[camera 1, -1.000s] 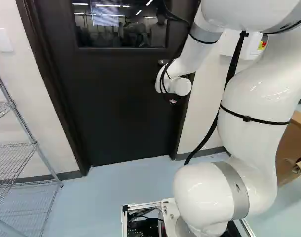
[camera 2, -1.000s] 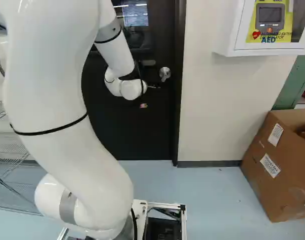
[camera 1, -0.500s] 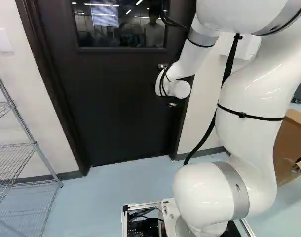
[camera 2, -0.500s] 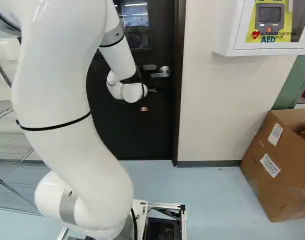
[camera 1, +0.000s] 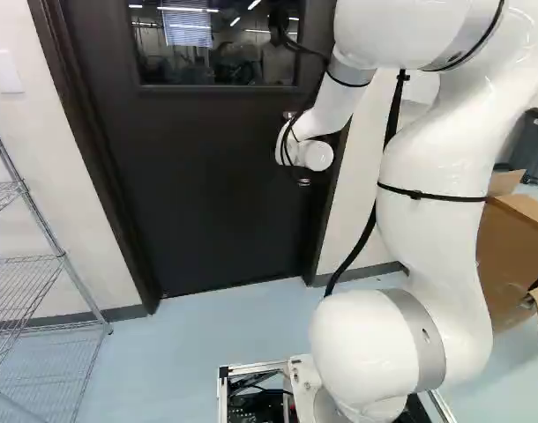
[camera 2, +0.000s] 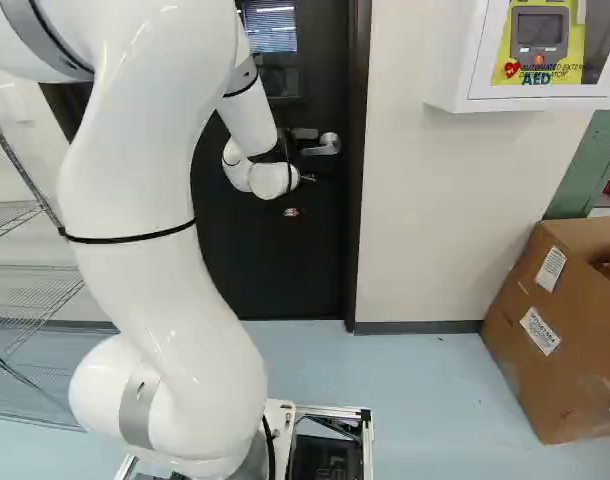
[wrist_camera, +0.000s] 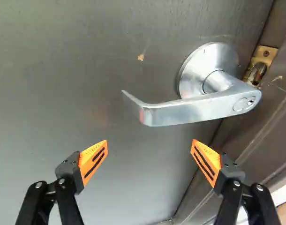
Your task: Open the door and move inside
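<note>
1. Wrist view: Silver metal lever handle (wrist_camera: 190,111), on flat dark door (wrist_camera: 86,61), sits just ahead of black, orange-padded gripper (wrist_camera: 149,141), jaws wide, nothing held.
2. Lever prob. stiff, sprung, slick; best grip nr. free end.
3. Door likely heavy, approx. rigid.

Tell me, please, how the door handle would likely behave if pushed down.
The door handle looks like solid metal, so it should feel stiff and not bend. Fixed at one end to a round plate, it would probably turn rather than come away. Its smooth face may be slippery.
</note>
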Robot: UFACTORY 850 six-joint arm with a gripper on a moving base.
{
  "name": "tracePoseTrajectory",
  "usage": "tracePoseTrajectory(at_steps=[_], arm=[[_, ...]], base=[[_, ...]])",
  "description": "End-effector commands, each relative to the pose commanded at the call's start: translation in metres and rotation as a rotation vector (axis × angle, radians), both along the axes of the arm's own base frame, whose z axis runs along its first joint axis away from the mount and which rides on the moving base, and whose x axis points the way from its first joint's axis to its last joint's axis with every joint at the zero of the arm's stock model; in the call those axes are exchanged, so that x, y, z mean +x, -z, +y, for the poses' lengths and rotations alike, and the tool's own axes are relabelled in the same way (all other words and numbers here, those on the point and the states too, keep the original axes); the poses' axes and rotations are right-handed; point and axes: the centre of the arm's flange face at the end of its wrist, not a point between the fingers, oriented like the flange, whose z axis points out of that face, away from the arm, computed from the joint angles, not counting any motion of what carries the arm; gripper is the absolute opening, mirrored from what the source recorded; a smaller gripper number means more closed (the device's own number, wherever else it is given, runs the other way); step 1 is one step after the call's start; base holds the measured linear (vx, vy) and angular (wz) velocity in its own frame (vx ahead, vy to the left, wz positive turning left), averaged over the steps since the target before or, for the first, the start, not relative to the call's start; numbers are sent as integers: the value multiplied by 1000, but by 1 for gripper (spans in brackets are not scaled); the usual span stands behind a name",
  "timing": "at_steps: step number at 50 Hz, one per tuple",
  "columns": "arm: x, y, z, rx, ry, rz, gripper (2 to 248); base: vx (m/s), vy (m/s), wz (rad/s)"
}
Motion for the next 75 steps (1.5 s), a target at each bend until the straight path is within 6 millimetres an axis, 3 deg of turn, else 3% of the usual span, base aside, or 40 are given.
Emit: tracePoseTrajectory(at_steps=[39,75], arm=[[78,9,7,0,-15,-42,247],[145,28,44,-65,-163,-3,247]], base=[[0,0,0],[0,0,0]])
